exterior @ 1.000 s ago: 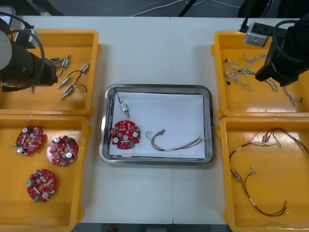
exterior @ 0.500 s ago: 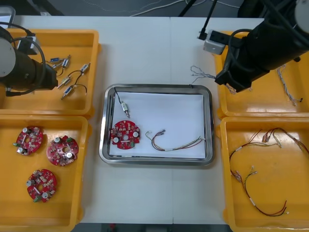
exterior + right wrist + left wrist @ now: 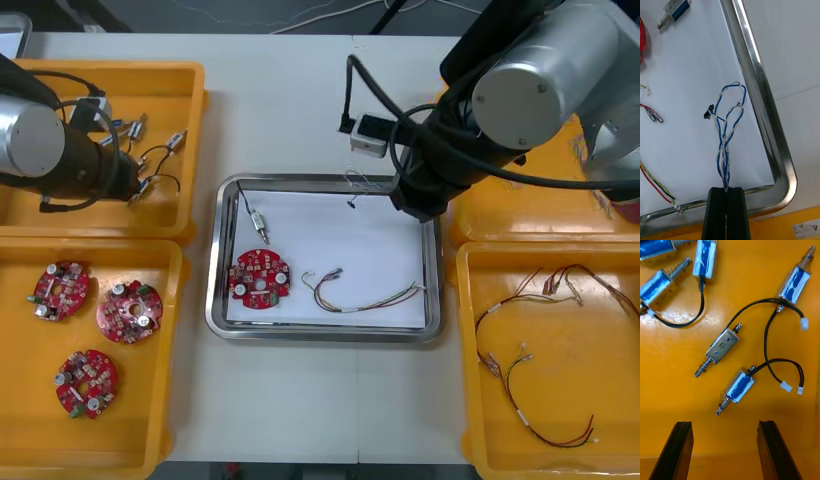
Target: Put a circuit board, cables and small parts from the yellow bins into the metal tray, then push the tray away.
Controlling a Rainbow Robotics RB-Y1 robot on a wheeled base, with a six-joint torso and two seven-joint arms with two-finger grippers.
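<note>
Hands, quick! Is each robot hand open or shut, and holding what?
Left hand: open, empty, over small metal parts in a yellow bin.
Right hand: shut on the blue and white cable, over the tray.

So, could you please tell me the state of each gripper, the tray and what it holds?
Right gripper: shut on the twisted blue and white cable, over the metal tray's far right corner.
Left gripper: open, above small metal parts in a yellow bin.
Metal tray: holds a red circuit board, one small metal part, a red and yellow cable.
</note>
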